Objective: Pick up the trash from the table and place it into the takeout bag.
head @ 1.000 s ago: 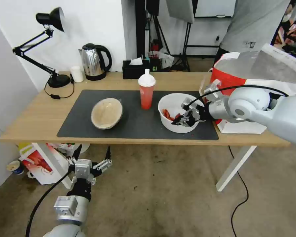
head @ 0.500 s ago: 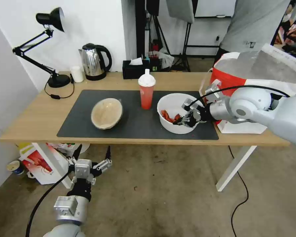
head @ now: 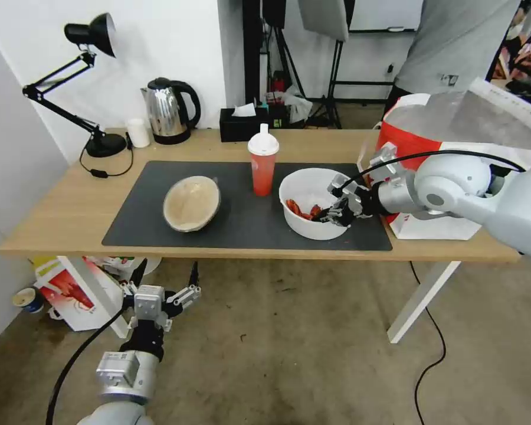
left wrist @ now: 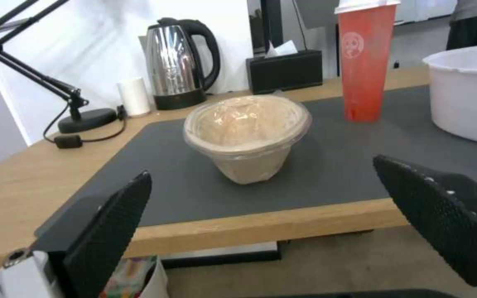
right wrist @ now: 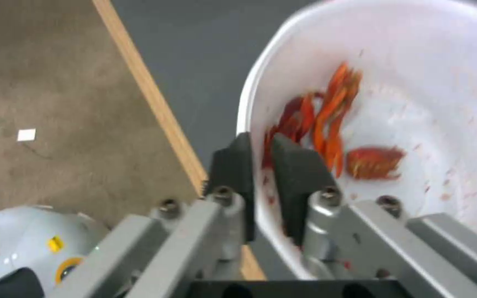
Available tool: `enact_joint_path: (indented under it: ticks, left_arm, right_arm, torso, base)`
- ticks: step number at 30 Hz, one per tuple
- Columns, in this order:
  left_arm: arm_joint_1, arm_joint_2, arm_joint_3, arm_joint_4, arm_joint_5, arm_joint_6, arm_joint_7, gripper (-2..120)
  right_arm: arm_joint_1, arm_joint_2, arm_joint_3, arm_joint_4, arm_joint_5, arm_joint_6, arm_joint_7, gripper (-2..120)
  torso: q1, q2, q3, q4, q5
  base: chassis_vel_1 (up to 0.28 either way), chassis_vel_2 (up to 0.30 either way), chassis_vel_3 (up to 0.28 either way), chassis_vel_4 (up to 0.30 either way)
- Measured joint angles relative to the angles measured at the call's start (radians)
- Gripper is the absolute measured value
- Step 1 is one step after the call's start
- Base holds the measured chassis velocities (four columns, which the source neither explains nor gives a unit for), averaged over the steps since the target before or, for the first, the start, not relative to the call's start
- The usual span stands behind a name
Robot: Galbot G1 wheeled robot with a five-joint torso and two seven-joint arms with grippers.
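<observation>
The white bowl (head: 308, 203) with red scraps sits on the right part of the dark mat, and my right gripper (head: 330, 213) is shut on its near right rim. The right wrist view shows one finger inside and one outside the bowl's (right wrist: 415, 82) wall, with the gripper (right wrist: 261, 153) clamped on it. Left of it stand the red cup (head: 262, 162) and the tan lidded bowl (head: 192, 202). The takeout bag (head: 454, 136) stands open at the table's (head: 71, 206) right end. My left gripper (head: 159, 298) hangs open below the table's front edge, facing the tan bowl (left wrist: 248, 132).
A desk lamp (head: 94, 141), a small white cup (head: 138, 133), a kettle (head: 170, 111) and a black tissue box (head: 242, 123) line the table's back edge. A red-and-white carton (head: 71, 292) lies on the floor under the left end. A person stands behind the bag.
The right gripper has shifted slightly up and right with the white bowl's rim in it, and the bowl has slid a little toward the red cup. The left arm has stayed still.
</observation>
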State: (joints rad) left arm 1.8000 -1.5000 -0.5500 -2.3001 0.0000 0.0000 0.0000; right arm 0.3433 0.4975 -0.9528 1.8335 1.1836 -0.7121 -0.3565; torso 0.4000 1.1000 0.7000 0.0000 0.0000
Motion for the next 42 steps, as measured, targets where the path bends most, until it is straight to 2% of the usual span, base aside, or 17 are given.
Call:
enact_joint_path:
  ticks: [1,4,6,8,11,12,13,14,21,25,42]
  left_arm:
    - [0.0,0.0,0.0,0.0,0.0,0.0,0.0,100]
    - [0.0,0.0,0.0,0.0,0.0,0.0,0.0,100]
    - [0.0,0.0,0.0,0.0,0.0,0.0,0.0,100]
    - [0.0,0.0,0.0,0.0,0.0,0.0,0.0,100]
    - [0.0,0.0,0.0,0.0,0.0,0.0,0.0,100]
    - [0.0,0.0,0.0,0.0,0.0,0.0,0.0,100]
    - [0.0,0.0,0.0,0.0,0.0,0.0,0.0,100]
    - [0.0,0.0,0.0,0.0,0.0,0.0,0.0,100]
    - [0.0,0.0,0.0,0.0,0.0,0.0,0.0,100]
    - [0.0,0.0,0.0,0.0,0.0,0.0,0.0,100]
    - [0.0,0.0,0.0,0.0,0.0,0.0,0.0,100]
  right_arm:
    - [0.0,0.0,0.0,0.0,0.0,0.0,0.0,12]
    - [0.053,0.014,-0.03,-0.002,0.022,-0.003,-0.001,25]
    - [0.06,0.015,-0.035,-0.002,0.026,-0.004,-0.001,28]
    - [0.1,0.023,-0.062,-0.002,0.047,-0.007,-0.001,41]
    - [0.122,0.026,-0.08,-0.002,0.06,-0.008,-0.001,47]
    - [0.144,0.029,-0.102,-0.001,0.067,-0.008,-0.002,55]
    - [0.216,0.045,-0.173,-0.005,0.082,-0.009,-0.012,71]
    - [0.216,0.045,-0.173,-0.005,0.082,-0.009,-0.012,71]
    - [0.243,0.082,-0.229,-0.025,0.082,-0.009,-0.015,96]
    - [0.209,0.104,-0.229,-0.039,0.072,-0.009,-0.012,100]
    - [0.088,0.143,-0.187,-0.138,-0.026,-0.009,-0.037,100]
  torso:
    - [0.0,0.0,0.0,0.0,0.0]
    - [0.0,0.0,0.0,0.0002,-0.0002]
    - [0.0,0.0,0.0,0.0002,-0.0002]
    - [0.0,0.0,0.0,0.0,-0.0001]
    - [0.0,0.0,0.0,0.0,0.0]
    - [0.0,0.0,0.0,0.0,0.0]
    - [0.0,0.0,0.0,-0.0001,0.0001]
    - [0.0,0.0,0.0,-0.0001,0.0001]
    - [0.0,0.0,0.0,0.0,-0.0001]
    - [0.0,0.0,0.0,0.0,0.0]
    - [0.0,0.0,0.0,0.0,0.0]
  base:
    - [0.0,0.0,0.0,0.0]
    - [0.0,0.0,0.0,0.0]
    - [0.0,0.0,0.0,0.0]
    - [0.0,0.0,0.0,0.0]
    - [0.0,0.0,0.0,0.0]
    - [0.0,0.0,0.0,0.0]
    - [0.0,0.0,0.0,0.0]
    - [0.0,0.0,0.0,0.0]
    - [0.0,0.0,0.0,0.0]
    - [0.0,0.0,0.0,0.0]
    - [0.0,0.0,0.0,0.0]
